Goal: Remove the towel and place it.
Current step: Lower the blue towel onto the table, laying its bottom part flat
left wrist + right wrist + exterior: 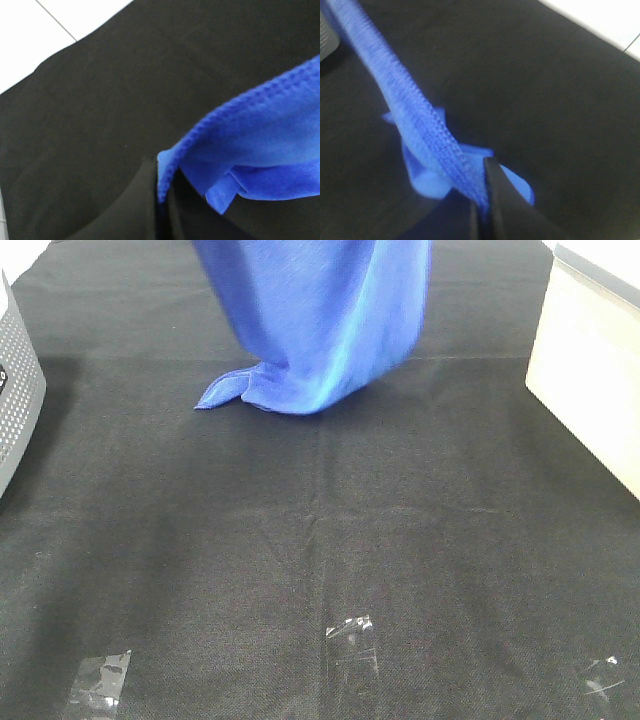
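Observation:
The bright blue towel [320, 320] hangs from above the top edge of the exterior high view. Its lower end is bunched on the black table cloth [320, 540] at the far middle. Neither gripper shows in that view. In the left wrist view my left gripper [162, 210] is shut on a hemmed edge of the towel [260, 140], which spreads away above the cloth. In the right wrist view my right gripper [481, 210] is shut on the stitched hem of the towel [420, 120], which runs taut away from the fingers.
A grey perforated container [15, 390] stands at the left edge. A pale box [590, 370] stands at the right edge. Pieces of clear tape [100, 680] [352, 630] [605, 680] are stuck on the near part of the cloth.

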Robot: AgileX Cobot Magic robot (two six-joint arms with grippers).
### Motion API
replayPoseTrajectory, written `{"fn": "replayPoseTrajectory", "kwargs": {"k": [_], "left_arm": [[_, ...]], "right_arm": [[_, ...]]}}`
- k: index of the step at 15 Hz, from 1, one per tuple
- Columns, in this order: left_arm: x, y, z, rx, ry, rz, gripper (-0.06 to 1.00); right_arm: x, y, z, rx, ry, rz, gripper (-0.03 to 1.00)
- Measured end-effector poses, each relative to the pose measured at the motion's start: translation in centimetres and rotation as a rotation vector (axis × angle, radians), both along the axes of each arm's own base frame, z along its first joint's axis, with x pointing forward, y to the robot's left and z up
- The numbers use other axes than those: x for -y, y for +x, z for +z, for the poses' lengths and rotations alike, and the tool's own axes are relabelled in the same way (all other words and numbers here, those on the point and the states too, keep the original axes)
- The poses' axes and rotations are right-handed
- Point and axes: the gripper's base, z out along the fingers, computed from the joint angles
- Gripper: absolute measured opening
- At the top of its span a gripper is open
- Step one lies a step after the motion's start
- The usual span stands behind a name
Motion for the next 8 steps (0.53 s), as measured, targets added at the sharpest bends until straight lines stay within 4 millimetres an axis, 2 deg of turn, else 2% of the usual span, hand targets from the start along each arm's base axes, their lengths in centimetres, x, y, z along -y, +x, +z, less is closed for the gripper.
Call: {"fn": "replayPoseTrajectory", "kwargs": {"k": [3, 6, 8], "left_arm": [[-0.5, -1.3, 1.8, 0.000, -0.103, 0.062, 0.00], [-1.0, -2.4, 2.9, -0.005, -0.127, 0.081, 0.00], [-1.3, -4.4, 3.6, -0.064, -0.142, 0.089, 0.00]], "right_arm": [[-0.2, -1.2, -0.2, -0.108, 0.006, 0.040, 0.00], [-0.1, -1.5, 0.1, -0.110, 0.023, 0.034, 0.00], [0.0, -2.9, 1.5, -0.120, 0.097, 0.022, 0.00]]}}
